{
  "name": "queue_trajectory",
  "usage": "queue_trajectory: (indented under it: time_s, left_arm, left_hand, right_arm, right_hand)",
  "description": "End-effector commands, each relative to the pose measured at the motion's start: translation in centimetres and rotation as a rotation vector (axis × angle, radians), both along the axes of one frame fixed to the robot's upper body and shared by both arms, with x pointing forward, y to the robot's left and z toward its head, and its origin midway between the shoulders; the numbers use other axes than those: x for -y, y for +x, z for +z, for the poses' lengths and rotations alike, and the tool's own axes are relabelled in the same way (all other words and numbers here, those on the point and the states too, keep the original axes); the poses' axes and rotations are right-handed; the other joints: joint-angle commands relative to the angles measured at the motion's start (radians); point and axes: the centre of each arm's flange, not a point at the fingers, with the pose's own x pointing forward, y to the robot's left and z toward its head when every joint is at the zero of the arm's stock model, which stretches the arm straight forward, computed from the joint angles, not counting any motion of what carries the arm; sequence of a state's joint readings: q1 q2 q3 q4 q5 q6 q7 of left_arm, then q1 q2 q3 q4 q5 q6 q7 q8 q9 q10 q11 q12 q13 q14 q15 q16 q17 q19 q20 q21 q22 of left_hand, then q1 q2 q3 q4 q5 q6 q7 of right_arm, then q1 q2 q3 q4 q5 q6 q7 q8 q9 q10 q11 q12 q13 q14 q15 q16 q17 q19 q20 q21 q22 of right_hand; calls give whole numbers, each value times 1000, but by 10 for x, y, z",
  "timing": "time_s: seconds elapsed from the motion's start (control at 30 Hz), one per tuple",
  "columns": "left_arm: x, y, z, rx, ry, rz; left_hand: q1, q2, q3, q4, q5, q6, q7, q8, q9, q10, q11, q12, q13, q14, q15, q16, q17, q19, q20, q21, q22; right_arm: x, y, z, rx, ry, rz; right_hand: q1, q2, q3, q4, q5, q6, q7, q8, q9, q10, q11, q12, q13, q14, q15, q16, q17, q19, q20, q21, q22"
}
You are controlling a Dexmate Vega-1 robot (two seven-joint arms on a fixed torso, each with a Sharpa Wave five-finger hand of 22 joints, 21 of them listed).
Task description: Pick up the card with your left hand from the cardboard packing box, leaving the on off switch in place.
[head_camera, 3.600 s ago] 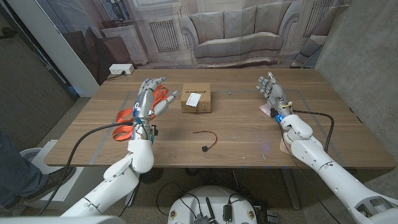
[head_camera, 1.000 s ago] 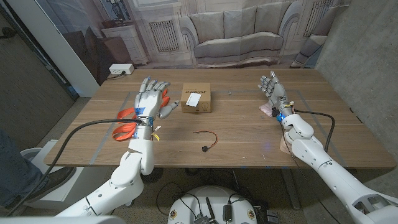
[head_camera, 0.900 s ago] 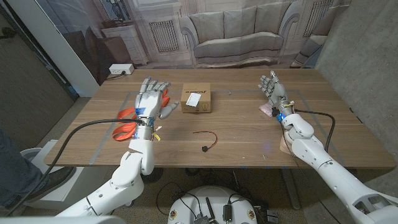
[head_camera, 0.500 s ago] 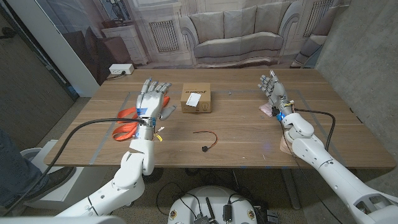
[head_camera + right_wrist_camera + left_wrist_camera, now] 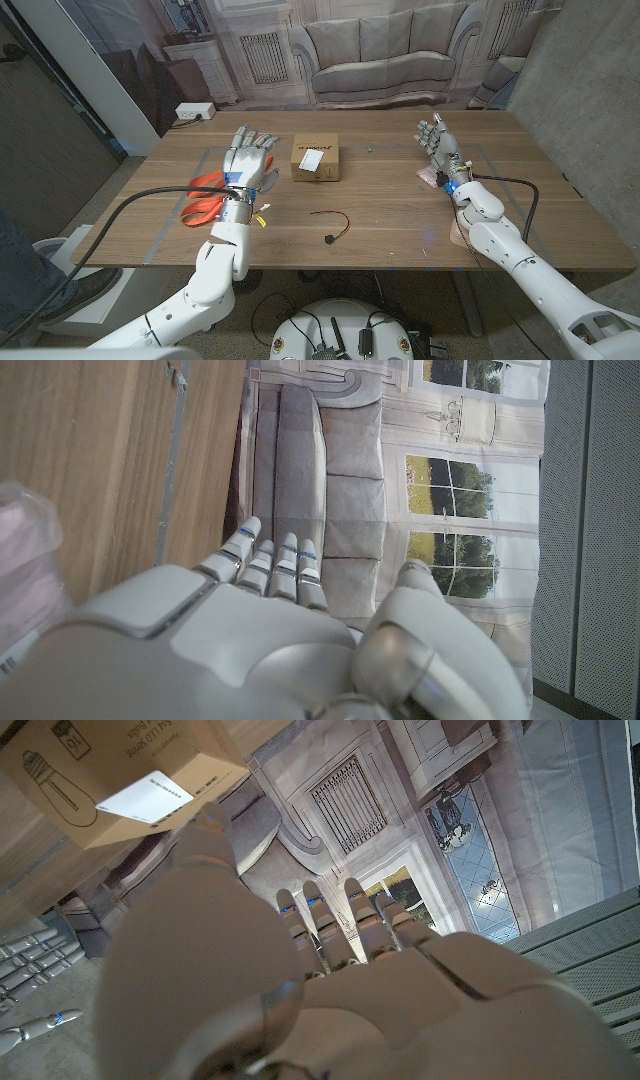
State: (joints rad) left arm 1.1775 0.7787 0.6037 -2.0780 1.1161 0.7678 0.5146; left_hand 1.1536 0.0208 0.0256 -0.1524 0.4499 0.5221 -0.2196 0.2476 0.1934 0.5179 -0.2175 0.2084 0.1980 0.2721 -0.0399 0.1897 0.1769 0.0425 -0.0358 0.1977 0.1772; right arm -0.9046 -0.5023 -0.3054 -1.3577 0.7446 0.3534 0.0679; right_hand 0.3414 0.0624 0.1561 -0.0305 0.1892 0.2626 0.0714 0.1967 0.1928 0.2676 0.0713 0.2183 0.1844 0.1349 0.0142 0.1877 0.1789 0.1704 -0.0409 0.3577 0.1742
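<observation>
We're at the approach: our left hand (image 5: pixel 248 158) is spread and holding nothing, just beside the cardboard packing box (image 5: pixel 315 159), with the card (image 5: pixel 310 159) lying white on the box top. Grasp and lift remain. Right hand (image 5: pixel 436 140) is spread too; the switch isn't discernible.

Even soft light, sharp focus

Bare table lies between the left hand (image 5: pixel 249 157) and the box (image 5: pixel 315 160) beside it. An orange strap sits under that hand's wrist (a red wire (image 5: pixel 331 218) lies nearer the robot).
</observation>
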Motion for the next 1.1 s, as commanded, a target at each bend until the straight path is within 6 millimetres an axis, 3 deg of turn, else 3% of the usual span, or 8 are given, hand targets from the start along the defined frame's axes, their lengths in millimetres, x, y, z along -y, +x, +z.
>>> queue_trajectory:
  time_s: [0.03,0.27,0.47,1.1]
  left_arm:
    - [0,2,3,-2,29,23]
    - [1,6,5,-11,36,21]
    - [4,9,7,-17,46,11]
    - [23,27,-7,-23,68,-82]
  left_hand:
    - [25,8,-1,9,-14,43,0,11,1,33,2,7,1,21,-162,5,2,8,-48,2,-1]
    - [40,17,0,13,-25,80,1,18,1,63,1,10,1,33,-162,5,2,10,-48,1,-1]
    - [67,28,0,19,-50,167,0,34,0,133,1,14,1,65,-159,7,2,14,-51,1,-1]
    - [54,27,-16,36,-68,210,-1,37,-1,168,2,10,0,93,-155,10,4,24,-52,2,-1]
  right_arm:
    - [-4,0,0,-2,-1,-1]
    - [-2,1,-1,-12,8,-9]
    - [-1,0,-2,-14,7,-11]
    - [0,-9,2,-1,-10,-10]
  right_hand:
    - [-5,-2,-5,-3,-2,7,-5,3,2,3,5,0,4,3,10,1,6,8,3,-1,5]
    - [-6,-2,-5,-2,-2,6,-5,2,2,2,3,-1,4,3,10,1,6,9,4,-3,5]
    - [-7,-2,-6,-3,-2,5,-5,2,2,4,4,0,4,3,11,1,6,9,4,-6,5]
    - [-9,-1,-7,-4,-2,5,-6,2,2,3,1,0,4,4,11,1,5,12,4,-13,5]
